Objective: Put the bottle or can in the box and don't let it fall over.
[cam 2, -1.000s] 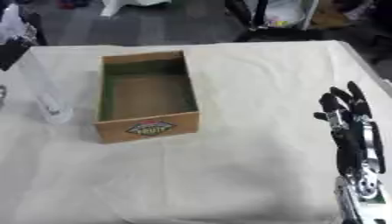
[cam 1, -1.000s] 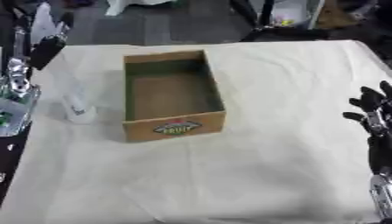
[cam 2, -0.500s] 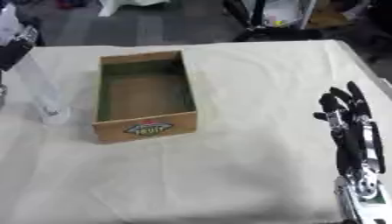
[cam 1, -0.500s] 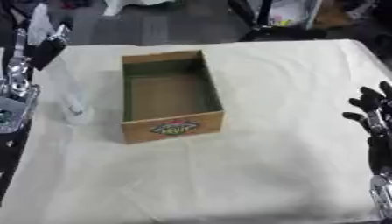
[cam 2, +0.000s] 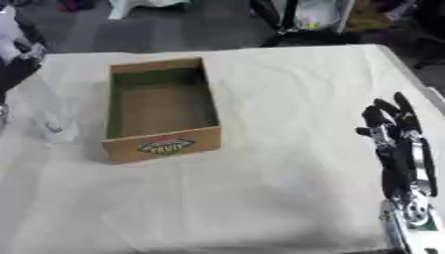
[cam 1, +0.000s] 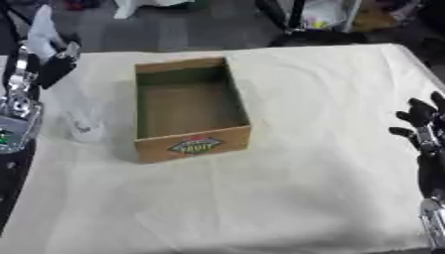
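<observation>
Clear bottle (cam 1: 80, 116) upright on the white-covered table (cam 1: 287, 188), just beside the left wall of the empty cardboard box (cam 1: 191, 106), long axis vertical. Left hand (cam 1: 43, 64) at the table's left edge, fingers closing around the bottle's upper part, by far the nearer. Right hand (cam 2: 396, 134) idle near the lower right, fingers straight and pointing up, well apart from bottle and box. Likely a firmer close on the bottle by the left hand, then a lift rightward over the box wall.
</observation>
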